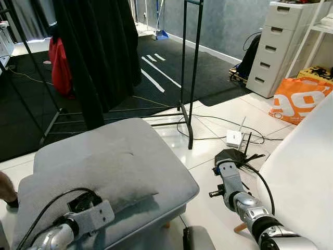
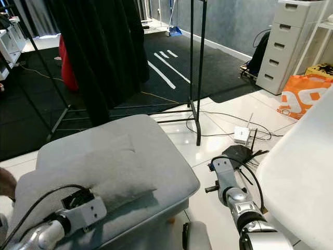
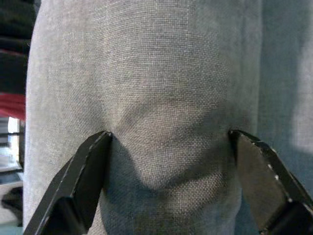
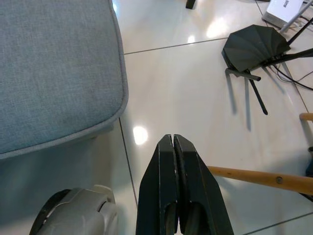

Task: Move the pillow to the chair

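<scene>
White floor tiles [image 4: 176,73] and a dark rug [image 1: 156,78] surround a grey chair [image 1: 156,172]. At the left tool [image 3: 168,142], the grey woven pillow [image 1: 67,182] lies on the chair seat, its fabric bulging between the two wide-spread fingers [image 3: 83,171], which press into it without pinching yet. It looks soft, light and squashy, so a deep bite on a bunched fold should hold. Off to the right, the right tool [image 4: 175,147] hangs over the floor, fingers closed together on nothing.

We see an evenly bright room. Ceiling light glints as soft white spots on the glossy floor tiles [image 4: 171,78]. The head views are sharp, slightly bowed at the edges. The left wrist close-up is dimmer, its grey fabric [image 3: 161,73] shadowed between the fingers [image 3: 83,181].
</scene>
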`<state>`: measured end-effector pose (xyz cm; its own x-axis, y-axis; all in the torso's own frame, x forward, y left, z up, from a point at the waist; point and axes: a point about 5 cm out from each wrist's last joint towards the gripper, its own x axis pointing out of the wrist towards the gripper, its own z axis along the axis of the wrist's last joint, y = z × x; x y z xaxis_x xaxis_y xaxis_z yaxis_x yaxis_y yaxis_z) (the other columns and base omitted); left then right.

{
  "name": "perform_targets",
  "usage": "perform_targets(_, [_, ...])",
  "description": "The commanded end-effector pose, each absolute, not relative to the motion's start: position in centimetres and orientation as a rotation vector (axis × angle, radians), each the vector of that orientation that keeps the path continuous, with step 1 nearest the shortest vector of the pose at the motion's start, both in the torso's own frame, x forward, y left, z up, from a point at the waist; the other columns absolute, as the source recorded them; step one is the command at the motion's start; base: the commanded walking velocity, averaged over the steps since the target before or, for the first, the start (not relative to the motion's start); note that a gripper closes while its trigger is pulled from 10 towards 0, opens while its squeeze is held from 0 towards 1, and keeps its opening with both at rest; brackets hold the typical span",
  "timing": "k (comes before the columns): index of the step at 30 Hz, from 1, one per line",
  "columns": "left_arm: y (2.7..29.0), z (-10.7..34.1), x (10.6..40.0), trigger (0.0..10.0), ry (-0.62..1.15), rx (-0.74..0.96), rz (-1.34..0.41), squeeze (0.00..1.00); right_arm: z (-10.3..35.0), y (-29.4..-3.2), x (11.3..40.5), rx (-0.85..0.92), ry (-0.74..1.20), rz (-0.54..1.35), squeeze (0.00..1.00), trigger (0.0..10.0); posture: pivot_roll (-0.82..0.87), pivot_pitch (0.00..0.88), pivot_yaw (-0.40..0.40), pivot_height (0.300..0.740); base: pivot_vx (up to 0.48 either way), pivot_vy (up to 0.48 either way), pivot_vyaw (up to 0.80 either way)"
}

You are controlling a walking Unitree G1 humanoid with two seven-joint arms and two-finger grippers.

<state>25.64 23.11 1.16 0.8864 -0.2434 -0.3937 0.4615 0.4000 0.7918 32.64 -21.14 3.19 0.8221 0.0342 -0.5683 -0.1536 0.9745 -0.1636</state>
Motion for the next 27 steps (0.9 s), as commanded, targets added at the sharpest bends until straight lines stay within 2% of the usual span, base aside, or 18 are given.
perform_targets(1, [24.2, 0.3, 25.0, 10.0, 0.295, 1.144, -0.439, 0.0, 2.7, -20.8, 32.3, -0.179, 0.616, 0.097, 0.0, 10.0, -0.15, 0.061, 0.017, 0.47, 0.0, 0.0, 0.0])
perform_targets(12, [23.7, -1.4, 25.0, 10.0, 0.389, 1.204, -0.409, 0.0, 2.9, -21.0, 32.5, -0.177, 0.61, 0.09, 0.0, 10.0, -0.16, 0.057, 0.016, 0.47, 0.0, 0.0, 0.0])
perform_targets(13, [23.9, -1.3, 25.3, 0.0, 0.396, 1.22, -0.371, 0.0, 3.0, -21.1, 32.5, -0.177, 0.606, 0.087, 0.0, 10.0, -0.16, 0.057, 0.017, 0.47, 0.0, 0.0, 0.0])
perform_targets(27, [24.9, -0.4, 26.6, 0.0, 0.416, 1.262, -0.2, 0.0, 3.8, -21.4, 33.1, -0.173, 0.582, 0.078, 0.0, 10.0, -0.18, 0.043, 0.013, 0.47, 0.0, 0.0, 0.0])
